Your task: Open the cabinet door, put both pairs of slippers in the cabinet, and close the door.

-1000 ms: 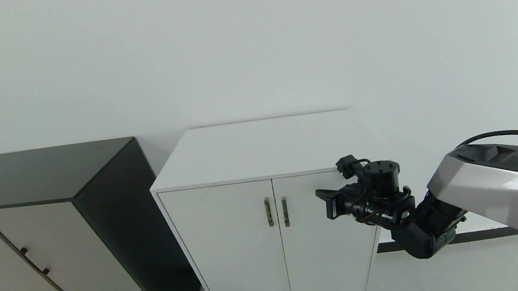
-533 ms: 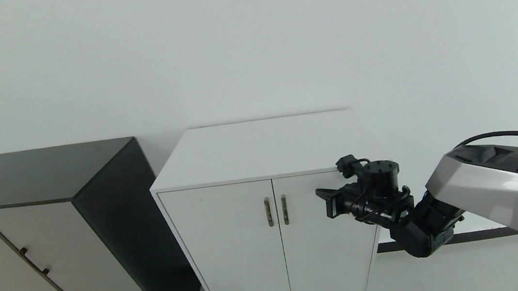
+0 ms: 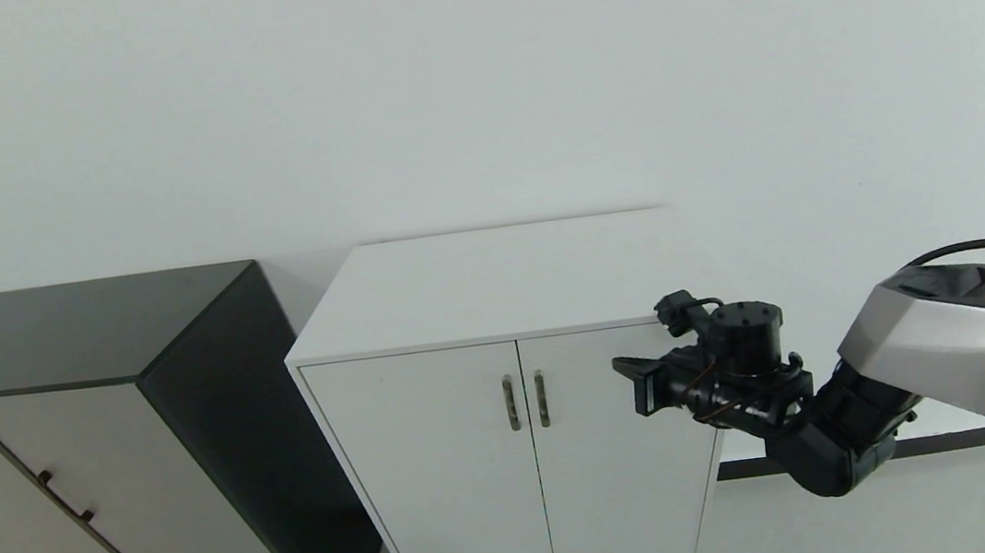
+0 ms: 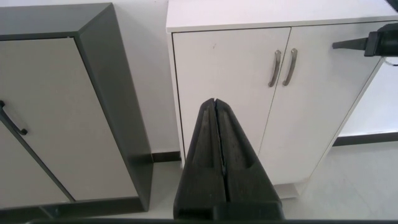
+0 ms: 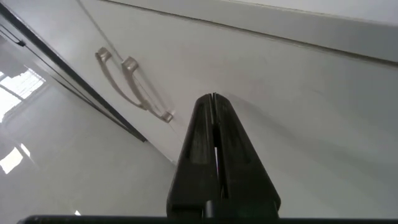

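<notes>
Cabinet (image 3: 441, 477) seemingly shut; its base cut off.

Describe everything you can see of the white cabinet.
The white cabinet is a plain, smooth-surfaced box with a flat top and two doors, both shut, meeting at a thin centre seam. Two slim, upright, metal-looking handles sit on either side of that seam near the top. It stands against the pale wall, with a dark cabinet on the robot's left. The shut right end effector hangs before its right door, beside the handles. Whether it touches the door cannot be told.
</notes>
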You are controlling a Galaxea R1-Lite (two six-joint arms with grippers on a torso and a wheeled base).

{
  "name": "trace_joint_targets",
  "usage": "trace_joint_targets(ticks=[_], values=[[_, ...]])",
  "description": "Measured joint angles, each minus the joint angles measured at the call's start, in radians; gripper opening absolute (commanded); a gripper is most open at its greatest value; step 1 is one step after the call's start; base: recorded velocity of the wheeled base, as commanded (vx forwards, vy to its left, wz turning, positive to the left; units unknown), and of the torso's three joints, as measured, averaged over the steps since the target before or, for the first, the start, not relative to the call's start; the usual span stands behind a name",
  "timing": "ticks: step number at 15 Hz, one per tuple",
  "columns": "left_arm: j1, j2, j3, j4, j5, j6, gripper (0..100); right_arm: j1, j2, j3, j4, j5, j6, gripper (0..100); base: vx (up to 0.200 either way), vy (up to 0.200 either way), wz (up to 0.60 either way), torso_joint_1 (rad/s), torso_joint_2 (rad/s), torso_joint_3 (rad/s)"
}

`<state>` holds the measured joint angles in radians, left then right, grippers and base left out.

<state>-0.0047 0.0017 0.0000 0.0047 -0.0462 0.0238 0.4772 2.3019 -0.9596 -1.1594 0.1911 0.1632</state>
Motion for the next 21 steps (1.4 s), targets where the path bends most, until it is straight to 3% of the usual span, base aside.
trace_joint_targets(ticks=[4, 8, 11, 15, 18, 21], values=[[0.000, 0.000, 0.000, 0.000, -0.001, 0.005, 0, 0.000, -0.156, 0.235, -0.094, -0.007, -0.008, 0, 0.000, 0.000, 0.00, 0.000, 0.00, 0.000], [0.000, 0.000, 0.000, 0.000, -0.001, 0.004, 0, -0.041, -0.345, 0.467, -0.133, -0.139, -0.021, 0, 0.000, 0.000, 0.00, 0.000, 0.00, 0.000], [0.000, 0.000, 0.000, 0.000, -0.001, 0.004, 0, -0.155, -0.487, 0.642, -0.139, -0.255, -0.076, 0, 0.000, 0.000, 0.00, 0.000, 0.00, 0.000], [0.000, 0.000, 0.000, 0.000, -0.002, 0.005, 0, -0.302, -0.649, 0.880, -0.128, -0.288, -0.109, 0, 0.000, 0.000, 0.00, 0.000, 0.00, 0.000], [0.000, 0.000, 0.000, 0.000, -0.001, 0.004, 0, -0.409, -0.808, 0.950, 0.036, -0.300, -0.121, 0, 0.000, 0.000, 0.00, 0.000, 0.00, 0.000], [0.000, 0.000, 0.000, 0.000, -0.001, 0.004, 0, -0.463, -1.033, 0.958, 0.307, -0.290, -0.130, 0, 0.000, 0.000, 0.00, 0.000, 0.00, 0.000]])
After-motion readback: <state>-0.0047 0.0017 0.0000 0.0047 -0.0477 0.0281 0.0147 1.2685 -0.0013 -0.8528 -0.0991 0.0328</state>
